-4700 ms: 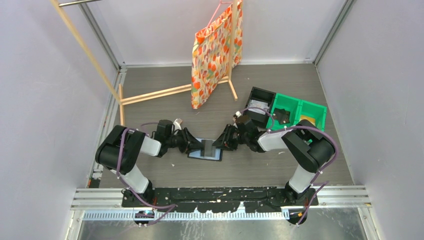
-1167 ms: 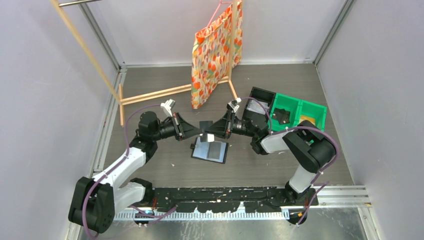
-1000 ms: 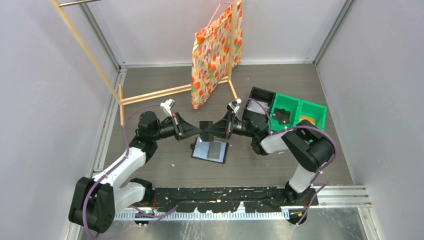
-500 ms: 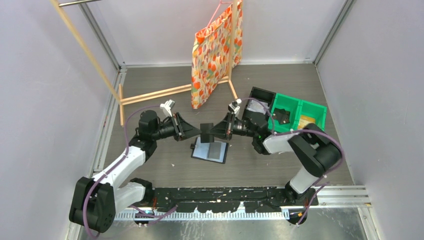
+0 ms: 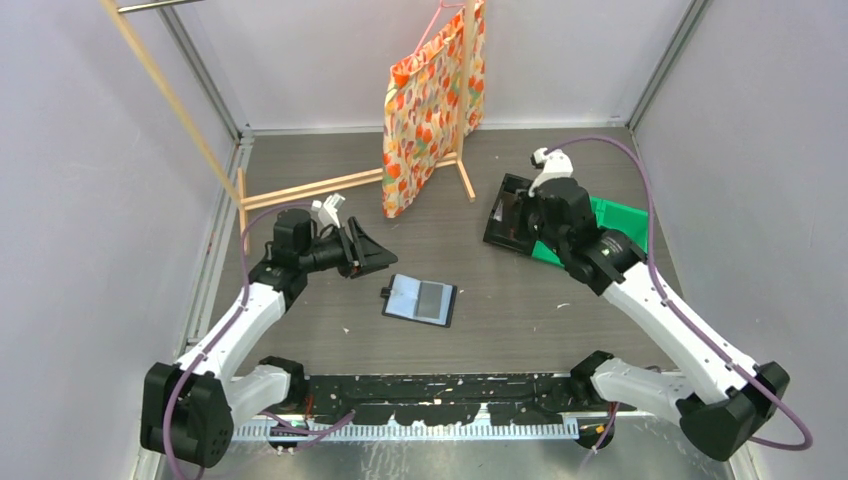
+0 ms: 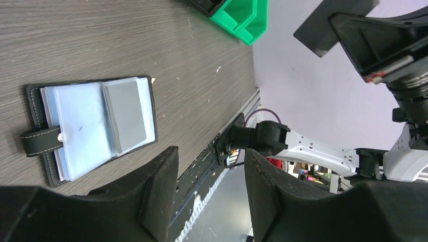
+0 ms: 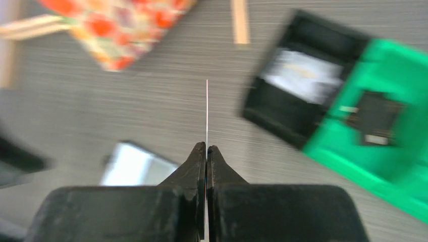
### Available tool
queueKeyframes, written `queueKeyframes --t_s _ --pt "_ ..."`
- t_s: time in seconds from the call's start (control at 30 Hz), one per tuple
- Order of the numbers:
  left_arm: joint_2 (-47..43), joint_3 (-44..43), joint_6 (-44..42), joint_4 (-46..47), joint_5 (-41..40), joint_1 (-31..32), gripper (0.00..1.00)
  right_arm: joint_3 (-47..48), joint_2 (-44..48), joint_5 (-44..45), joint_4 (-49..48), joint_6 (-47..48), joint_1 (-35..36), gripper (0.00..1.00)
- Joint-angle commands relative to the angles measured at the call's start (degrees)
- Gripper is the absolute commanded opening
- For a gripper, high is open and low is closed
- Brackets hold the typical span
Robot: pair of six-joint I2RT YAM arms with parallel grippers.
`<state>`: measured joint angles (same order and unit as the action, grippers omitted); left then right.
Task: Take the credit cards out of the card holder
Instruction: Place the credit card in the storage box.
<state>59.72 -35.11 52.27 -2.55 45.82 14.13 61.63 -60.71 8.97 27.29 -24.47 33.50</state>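
Right gripper (image 7: 207, 147) swings to far-right black bin (image 7: 272, 113) w/ credit card (image 7: 207, 111) clamped; left gripper (image 6: 209, 166) now open, empty. Release low, over bin ctr.

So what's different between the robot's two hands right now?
The left gripper has its fingers apart and empty; the right gripper has its fingers pinched shut on a thin card, seen edge-on. The left gripper hangs by the open card holder; the right gripper is over near the black bin. Both have black fingers and are off the table.
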Motion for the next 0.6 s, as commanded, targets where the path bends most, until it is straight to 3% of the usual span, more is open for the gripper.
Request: queueKeyframes --t_s 0.0,0.1,0.27,0.4,0.57 --pt "-2.14 -2.55 -3.35 -3.1 -0.38 -0.24 0.52 -2.27 3.22 27.87 12.31 23.45 -0.09 0.01" --pt "-1.58 -2.75 -3.75 -2.8 0.38 -0.24 0.52 -7.19 5.61 34.92 4.1 37.69 -0.07 0.01" --pt "0.85 -1.44 -1.95 1.24 2.5 -0.24 0.51 -15.48 4.16 36.96 -9.98 63.3 -0.01 0.01" --pt "2.02 -0.39 -0.76 4.02 3.59 -0.24 0.43 -23.79 4.79 28.96 -19.63 85.03 -2.77 0.01" --pt "2.2 0.18 -0.34 4.57 4.19 -0.24 0.4 -22.14 0.52 13.82 -18.22 89.12 -13.16 0.01"
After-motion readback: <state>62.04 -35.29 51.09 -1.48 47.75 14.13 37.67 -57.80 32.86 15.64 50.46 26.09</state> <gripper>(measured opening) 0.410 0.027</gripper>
